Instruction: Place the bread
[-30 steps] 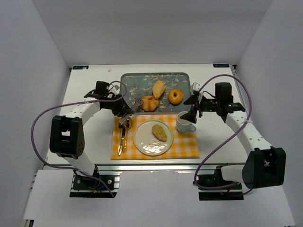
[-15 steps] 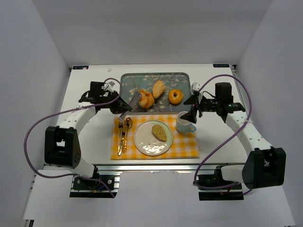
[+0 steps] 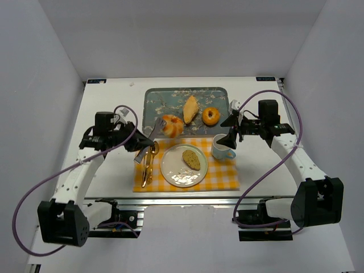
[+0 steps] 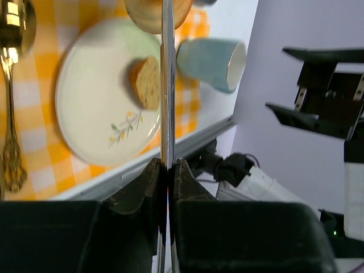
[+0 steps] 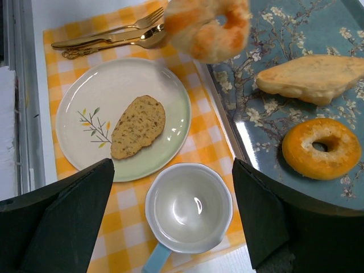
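My left gripper point(image 3: 140, 147) point(image 4: 168, 166) is shut on a thin metal utensil point(image 4: 167, 85) point(image 3: 152, 132). The far end of the utensil carries a round orange-glazed bread point(image 3: 170, 125) point(image 4: 157, 10). The bread hangs above the front left corner of the blue flowered tray point(image 3: 161, 98); in the right wrist view it point(image 5: 207, 25) looks raised and blurred. A white plate point(image 3: 173, 173) point(image 5: 91, 96) with a brown bread slice point(image 3: 191, 159) point(image 5: 138, 126) lies on the yellow checked mat. My right gripper point(image 3: 232, 132) point(image 5: 173, 193) is open and empty, held well above and beside a pale blue cup point(image 3: 223, 149) point(image 5: 189, 207).
The tray also holds a long pastry point(image 3: 190, 107) point(image 5: 313, 77) and a glazed donut point(image 3: 211, 116) point(image 5: 321, 148). Gold cutlery point(image 3: 148, 165) point(image 5: 108, 37) lies on the mat point(image 3: 224, 176) left of the plate.
My left arm has drawn back to the left and nearer, taking the utensil with it. The bread has shifted a little left over the tray's front edge. The right arm has not moved.
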`<state>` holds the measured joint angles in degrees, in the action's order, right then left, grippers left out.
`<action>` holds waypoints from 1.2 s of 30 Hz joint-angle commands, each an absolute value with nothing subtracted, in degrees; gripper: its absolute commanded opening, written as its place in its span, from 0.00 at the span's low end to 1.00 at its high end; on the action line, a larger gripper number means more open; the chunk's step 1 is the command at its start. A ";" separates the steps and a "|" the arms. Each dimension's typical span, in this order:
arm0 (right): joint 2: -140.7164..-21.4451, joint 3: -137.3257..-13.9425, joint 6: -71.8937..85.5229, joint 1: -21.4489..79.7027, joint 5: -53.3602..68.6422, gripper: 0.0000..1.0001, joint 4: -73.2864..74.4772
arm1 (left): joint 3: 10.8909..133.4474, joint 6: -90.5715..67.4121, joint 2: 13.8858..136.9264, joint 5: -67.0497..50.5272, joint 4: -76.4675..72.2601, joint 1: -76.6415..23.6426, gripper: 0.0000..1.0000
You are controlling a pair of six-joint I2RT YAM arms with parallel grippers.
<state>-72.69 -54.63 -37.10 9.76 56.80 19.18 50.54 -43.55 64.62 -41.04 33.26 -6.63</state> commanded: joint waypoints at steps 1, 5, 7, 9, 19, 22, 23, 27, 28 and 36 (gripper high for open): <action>-71.19 -55.46 -38.41 9.49 58.53 0.89 20.13 | 46.69 -43.68 57.77 -44.47 38.58 -6.50 0.00; -71.54 -55.55 -38.41 9.58 59.15 0.89 20.21 | 41.58 -46.14 51.43 -48.59 38.32 -6.50 0.00; -71.72 -55.63 -38.41 9.58 59.15 0.89 20.39 | 39.21 -47.19 48.71 -49.65 38.06 -6.50 0.00; -71.81 -55.90 -38.76 9.67 59.15 0.89 20.74 | 37.89 -47.63 47.64 -51.58 37.62 -6.50 0.00; -72.07 -56.51 -39.64 9.67 58.97 0.89 21.88 | 32.52 -46.06 45.26 -53.62 39.55 -6.50 0.05; -72.16 -56.69 -39.64 9.67 58.97 0.89 21.97 | 31.55 -45.00 45.35 -52.12 40.43 -6.50 0.05; -72.16 -56.69 -39.73 9.75 58.89 0.89 21.97 | 31.47 -44.91 45.35 -51.42 40.78 -6.59 0.05; -72.25 -56.60 -39.90 9.67 58.80 0.89 21.97 | 31.81 -44.21 45.35 -50.54 41.39 -6.50 0.50; -72.25 -56.60 -39.99 9.75 58.80 0.89 22.06 | 32.16 -43.77 45.44 -50.36 41.66 -6.50 0.51; -71.81 -55.90 -40.43 9.76 58.89 0.89 22.50 | 37.17 -41.66 46.93 -47.20 44.73 -6.50 0.53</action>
<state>-72.69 -54.63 -39.46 9.76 57.28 21.45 32.93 -43.75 46.70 -48.34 43.77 -6.63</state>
